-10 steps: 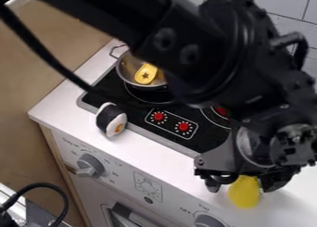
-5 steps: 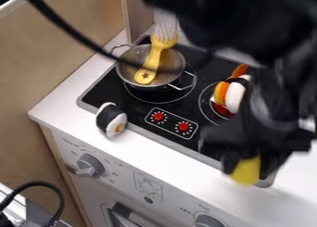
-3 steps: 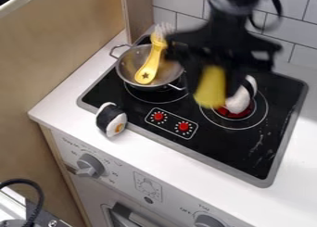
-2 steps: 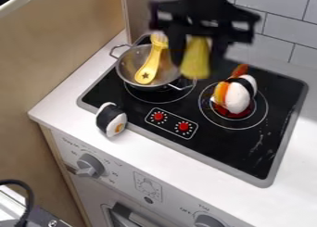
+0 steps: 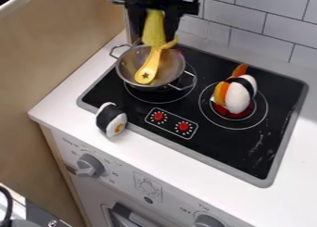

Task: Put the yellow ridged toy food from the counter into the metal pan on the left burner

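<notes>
We see the black hand (image 5: 153,25) near the top, over the back edge of the pot. It is grasping a yellow thing (image 5: 153,35), with one finger on each side, so the thing hangs down between them. We think the squeeze from both sides is what stops it from dropping. Its fat end points down, and we can't tell what kind of toy it is.

Just below is the shiny pot (image 5: 126,66). It sits on the left ring of the black stove (image 5: 266,94), with its two loop handles sticking out. Inside it leans a yellow tool (image 5: 149,66) with a star on its handle end. That end is low in the pot and the other end goes up by the back rim, so we guess the rim props it up. The yellow thing hides part of its top, and we can't tell if the two touch.

On the right ring lies a white toy sushi (image 5: 237,98) with a black band and orange bits. Two red knobs (image 5: 171,121) are between the rings, near the front. Off the stove, on the left part of the white bench (image 5: 201,177), is a black and white sushi roll (image 5: 110,120) with an orange middle.
</notes>
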